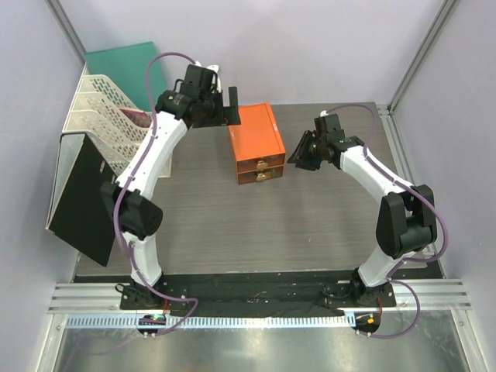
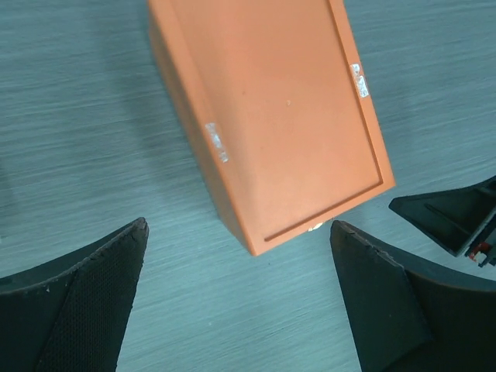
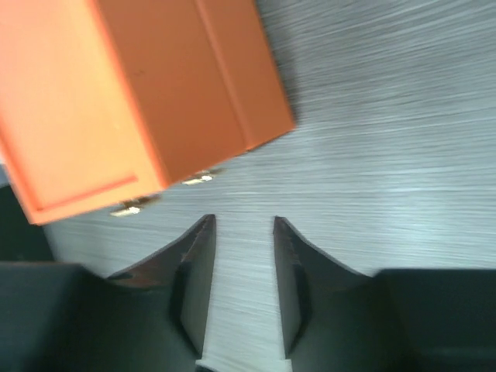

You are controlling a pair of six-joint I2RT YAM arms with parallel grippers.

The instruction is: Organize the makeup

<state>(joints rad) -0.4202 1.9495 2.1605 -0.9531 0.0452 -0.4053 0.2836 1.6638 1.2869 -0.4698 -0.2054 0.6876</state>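
1. No makeup in sight, my guess is it's inside the orange drawer box [image 1: 256,136], both drawers shut
2. Right claw [image 3: 242,226], barely parted and gripping nothing, sits just right of the gold handles [image 3: 167,194], so it's nearer
3. Left claw [image 2: 239,232] hangs spread wide and empty above the box's back end

An orange drawer box [image 1: 256,139] is set on the dark wood-grain table [image 1: 256,225], near its middle. Two drawer fronts with gold handles [image 1: 263,164] are turned toward the near edge. A white mesh file rack [image 1: 105,108] is placed at far left, with a green sheet [image 1: 124,66] behind it and a black panel [image 1: 81,201] just beside it.
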